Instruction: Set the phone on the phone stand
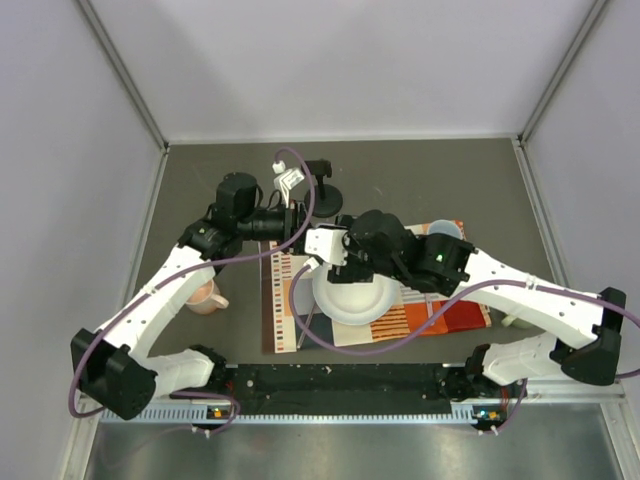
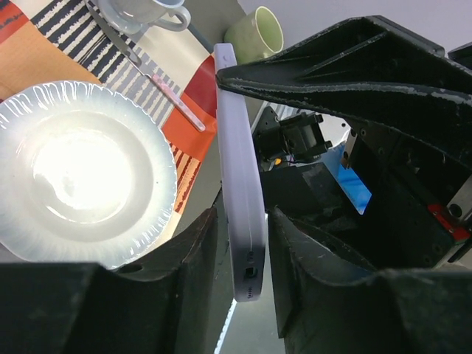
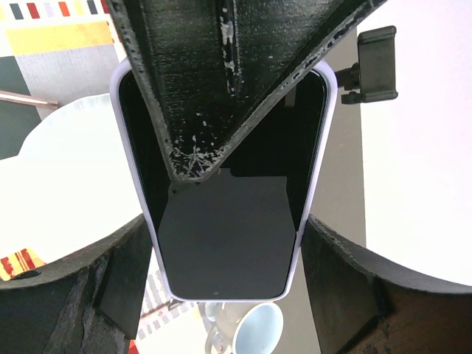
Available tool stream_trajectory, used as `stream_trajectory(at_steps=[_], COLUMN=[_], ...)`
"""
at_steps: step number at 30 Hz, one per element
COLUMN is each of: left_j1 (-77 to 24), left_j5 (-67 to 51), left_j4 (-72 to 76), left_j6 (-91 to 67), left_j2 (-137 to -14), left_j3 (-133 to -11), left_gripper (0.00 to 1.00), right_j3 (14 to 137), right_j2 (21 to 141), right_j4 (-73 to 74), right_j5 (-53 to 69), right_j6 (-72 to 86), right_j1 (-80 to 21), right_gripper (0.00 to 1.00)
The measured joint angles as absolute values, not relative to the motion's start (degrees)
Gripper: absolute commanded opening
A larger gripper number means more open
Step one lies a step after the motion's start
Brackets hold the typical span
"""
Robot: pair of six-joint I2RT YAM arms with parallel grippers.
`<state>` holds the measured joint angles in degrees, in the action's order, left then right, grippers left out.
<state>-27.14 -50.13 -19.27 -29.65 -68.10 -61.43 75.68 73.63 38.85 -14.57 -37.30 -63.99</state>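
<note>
Only the right gripper holds the phone (image 2: 237, 162) so far; it hangs in the air over the striped mat (image 2: 44, 37), beside the plate (image 2: 151, 125); the left gripper (image 2: 241, 217) is still closing across its flat faces near one end; the right gripper (image 3: 227, 225) pinches its long edges, pads apparently touching both; the phone stand (image 1: 328, 200) sits on the table beyond the mat, apart from the phone, cradle vacant. Risks, as judged: if either arm moves while both grip, the phone may twist or slide out; a release before the other hold is firm would drop it towards the plate; the cradle looks narrow, so an off-centre approach could tip or push the stand; a purple cable (image 1: 296, 151) loops close by and could snag.
</note>
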Motion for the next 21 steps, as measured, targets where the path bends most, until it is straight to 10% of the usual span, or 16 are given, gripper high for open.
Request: stream_trajectory(at_steps=[4,9,10,21], left_j1=[-27.16,-27.11,-27.11,-28.05], left_j5=[-49.78,-49.08,-48.97,-42.65], left_j4=[-19.49,-20.01,-20.12,-18.68], left_j6=[-28.58,-27.79,-27.42,-28.01], left_j2=[-68.1,-68.03,-67.99,-61.19], left_j3=[-61.43,-61.25,-61.06,-56.55], left_gripper=[0.0,0.0,0.0,0.0], right_j3=[75.68,75.59,75.31,64.14], right_j2=[74.0,75.11,75.13,67.66], right_j4=[38.76,38.5,38.26,28.18], right_j5=[-16.36,-19.77,-19.97,-17.3], right_j6=[-36.86,-34.41,-33.82,-16.99], right_j1=[-65.19,-66.59,-66.7,-62.96], right_gripper=[0.02,0.62,0.86,0.99])
